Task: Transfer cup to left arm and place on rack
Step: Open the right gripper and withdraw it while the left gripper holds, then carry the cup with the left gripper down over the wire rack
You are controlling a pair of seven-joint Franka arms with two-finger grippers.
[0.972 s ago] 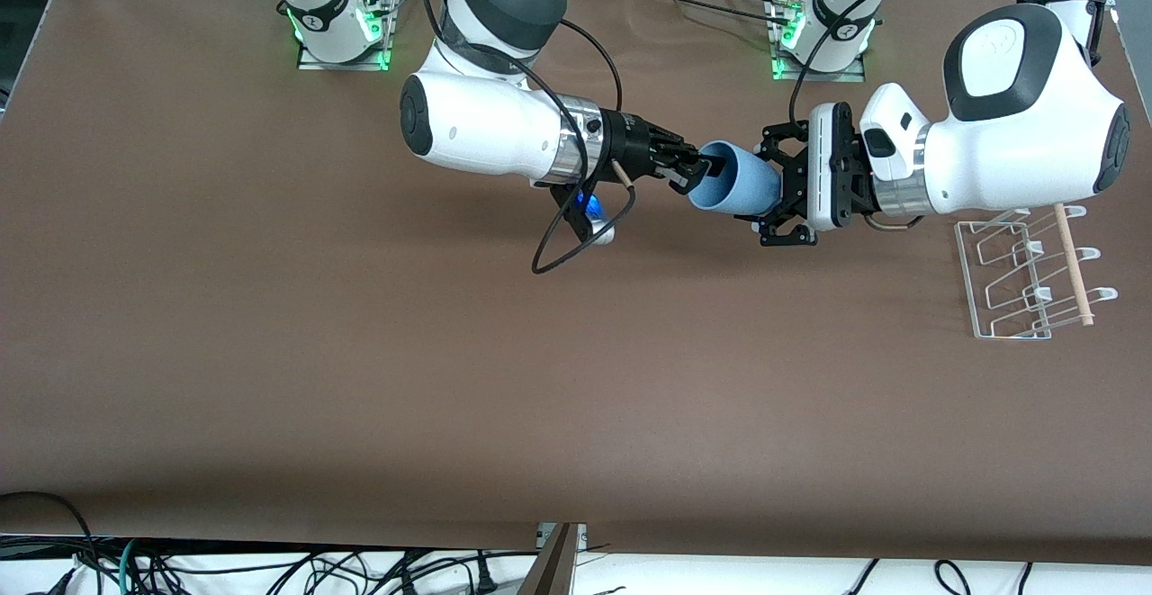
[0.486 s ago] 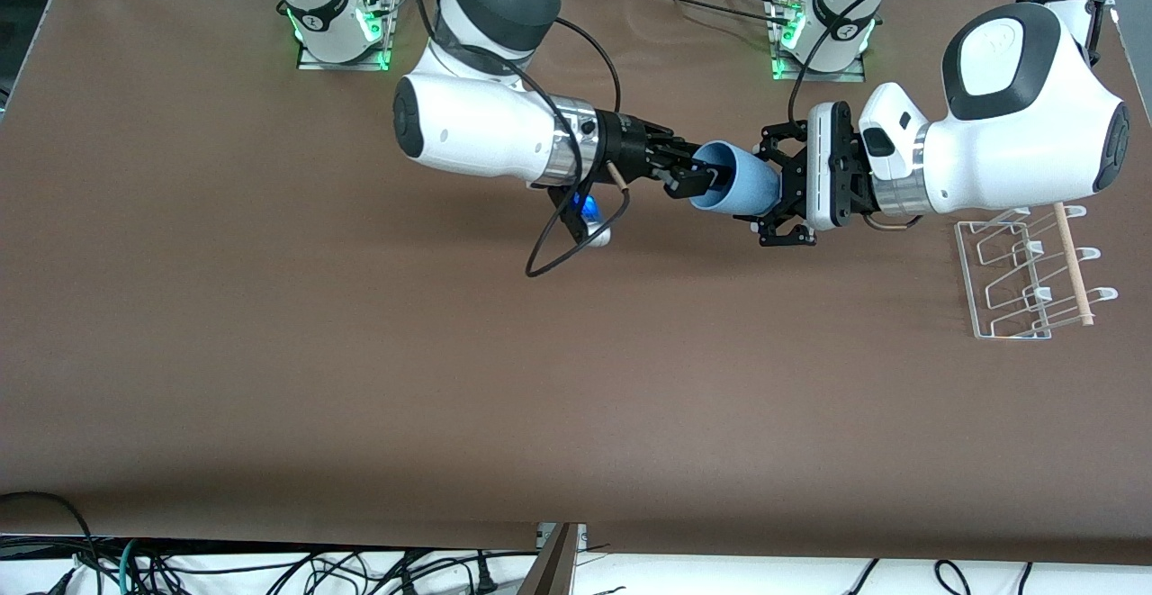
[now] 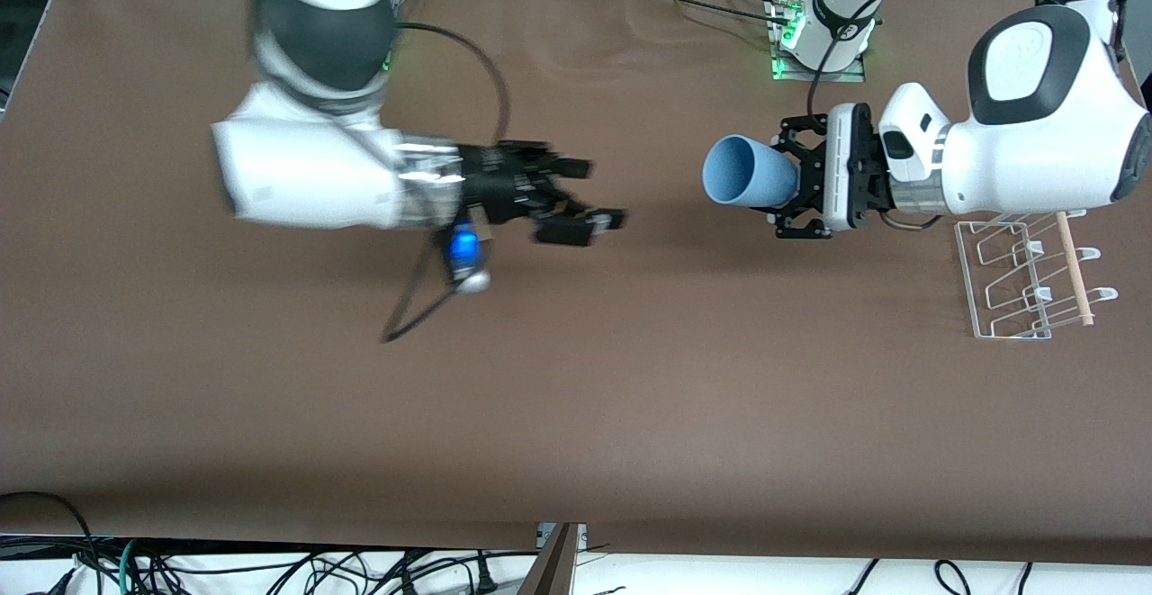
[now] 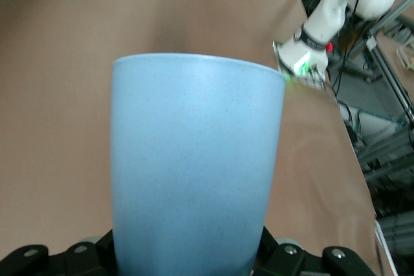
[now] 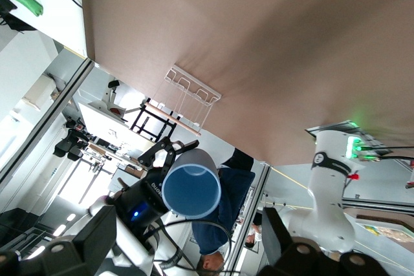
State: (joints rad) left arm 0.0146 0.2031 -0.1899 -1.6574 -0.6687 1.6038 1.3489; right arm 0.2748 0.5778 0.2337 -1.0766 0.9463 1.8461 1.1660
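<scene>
Since the earlier frame, my right gripper has let go of the cup and drawn back toward the right arm's end of the table; its fingers now stand spread apart and empty, over bare brown surface between the middle and that end. I see the cup held by the left gripper alone, whose black linkage fingers are closed on the cup's narrow base. The cup lies on its side in the air, mouth turned toward the right gripper, over the part of the table near the edge where the robots' bases stand, toward the left arm's end. From the left wrist camera the cup fills the view, seated between the gripper's linkages. From the right wrist camera I look straight into the cup's round mouth, well apart from my right fingers. The rack stands on the table close to the left arm's end, just beside and below the left arm's wrist, with its wooden dowel along one side.
</scene>
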